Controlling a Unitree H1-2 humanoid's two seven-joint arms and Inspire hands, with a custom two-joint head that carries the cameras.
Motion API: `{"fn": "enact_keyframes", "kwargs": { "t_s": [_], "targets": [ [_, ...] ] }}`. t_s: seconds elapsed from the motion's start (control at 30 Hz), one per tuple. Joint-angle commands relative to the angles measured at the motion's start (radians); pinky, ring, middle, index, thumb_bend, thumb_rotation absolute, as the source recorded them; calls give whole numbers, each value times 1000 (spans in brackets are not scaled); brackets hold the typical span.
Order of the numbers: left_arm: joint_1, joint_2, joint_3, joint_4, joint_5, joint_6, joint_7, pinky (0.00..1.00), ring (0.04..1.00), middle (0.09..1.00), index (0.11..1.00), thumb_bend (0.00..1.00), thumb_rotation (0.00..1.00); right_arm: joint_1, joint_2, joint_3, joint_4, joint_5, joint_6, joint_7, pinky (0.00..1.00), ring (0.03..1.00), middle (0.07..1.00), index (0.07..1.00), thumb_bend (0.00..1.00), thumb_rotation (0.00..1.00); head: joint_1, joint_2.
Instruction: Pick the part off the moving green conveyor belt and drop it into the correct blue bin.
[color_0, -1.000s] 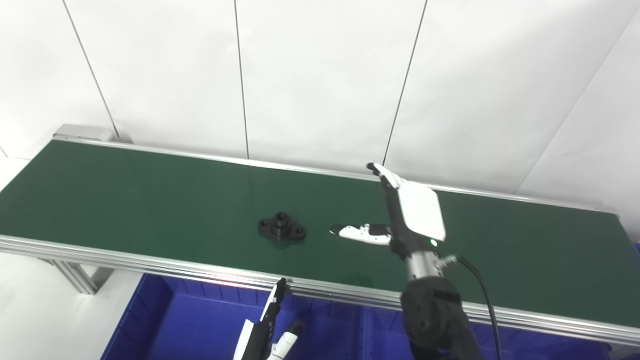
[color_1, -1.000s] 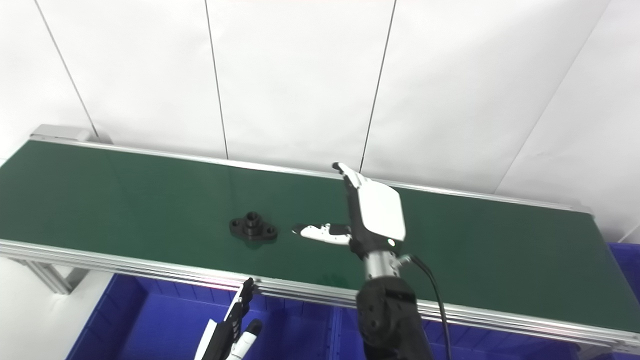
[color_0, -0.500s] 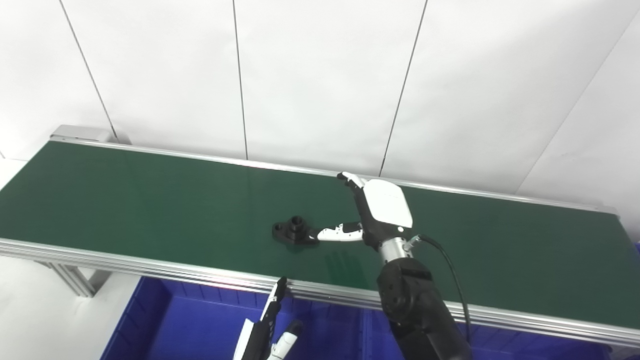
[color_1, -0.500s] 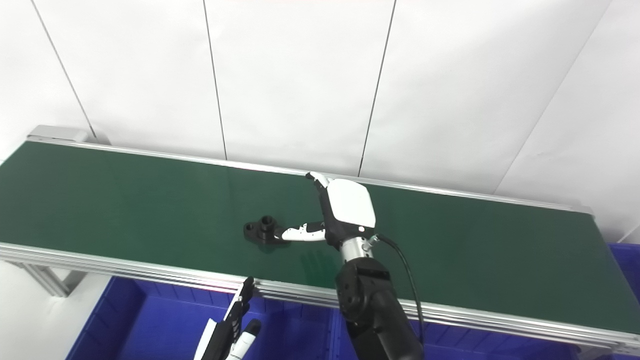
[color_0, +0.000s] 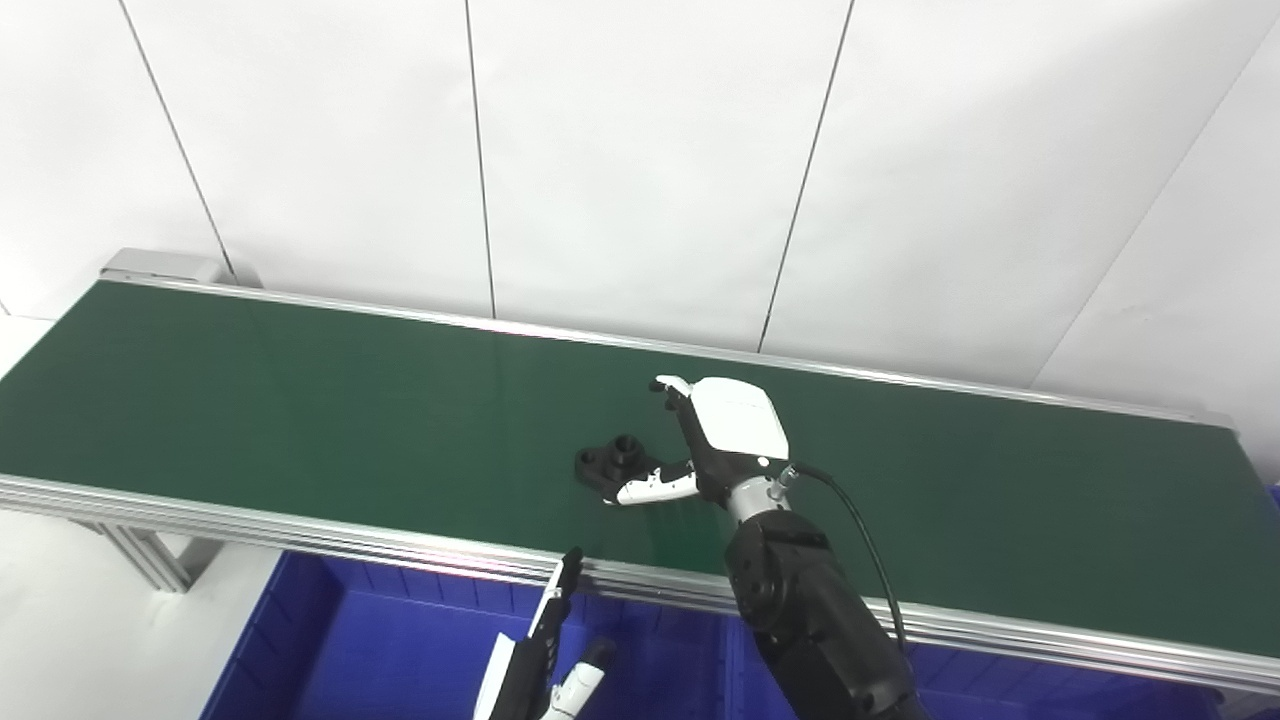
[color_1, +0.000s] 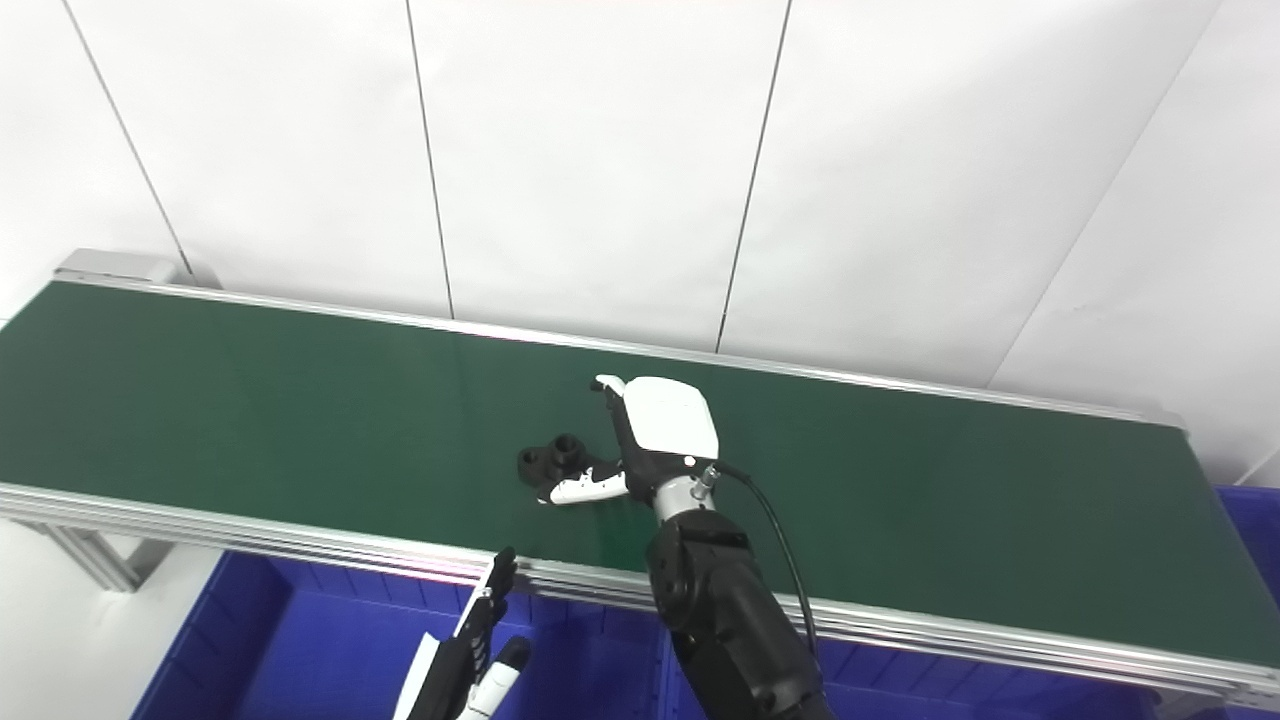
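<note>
Behind the whole work area stands a white panelled wall (color_0: 640, 150) with thin dark seams. Below it, the green conveyor belt (color_0: 250, 400) runs across the view from upper left to lower right, edged front and back by aluminium rails (color_0: 300, 535), with a metal support leg (color_0: 150, 555) showing under its left end.

Under the near rail sit the blue bins (color_0: 380, 650): one wide bin at lower left, a divider wall to its right, and a sliver of another at the far right edge (color_1: 1250, 520).

From the lower right, the black right arm (color_0: 810, 620) rises over the near rail, with a black cable (color_0: 860, 520) looping off its wrist. The right robot hand (color_0: 715, 440), white-backed, is down at the belt surface near mid-belt. Its thumb (color_0: 655, 487) lies along the near side of the part and its fingers (color_0: 668, 388) curl over the far side, so the hand brackets the part in a narrowing grasp; the fingers have not visibly closed on it, and the part rests on the belt.

The left robot hand (color_0: 540, 660) is low at the bottom edge, over the wide blue bin and just below the near rail, fingers extended and spread, holding nothing.

The part, a black flanged fitting (color_0: 612, 462) with a raised round boss and bolt holes, lies flat on the belt, just left of the right palm and touching the thumb.
</note>
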Motion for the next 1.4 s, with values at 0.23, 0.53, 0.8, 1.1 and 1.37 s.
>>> {"fn": "enact_keyframes", "kwargs": {
  "t_s": [0.23,0.53,0.8,1.1,1.37],
  "targets": [
    [8,-28,-11,-47,19,-24,5,970,977,983,976,626,874,-53,-12,22,29,5,37,-37,473,580,708,791,965,476,10,6],
    [23,-29,-17,-76,14,-10,-4,971,979,982,972,612,861,-50,-36,38,98,24,16,-100,244,322,469,709,588,311,15,18],
    [25,-28,-21,-86,21,5,-7,999,989,989,990,607,895,-75,-69,111,114,-181,162,148,91,161,467,488,530,2,4,30],
    [16,-31,-13,-66,15,-6,-3,977,972,984,1000,601,924,-48,-58,61,73,-159,160,111,155,237,471,487,528,0,-12,33],
    [14,-40,-10,-57,9,-1,-2,993,972,977,1000,590,946,-25,-58,47,45,-80,153,52,158,235,473,489,526,0,-18,32]
  ]
}}
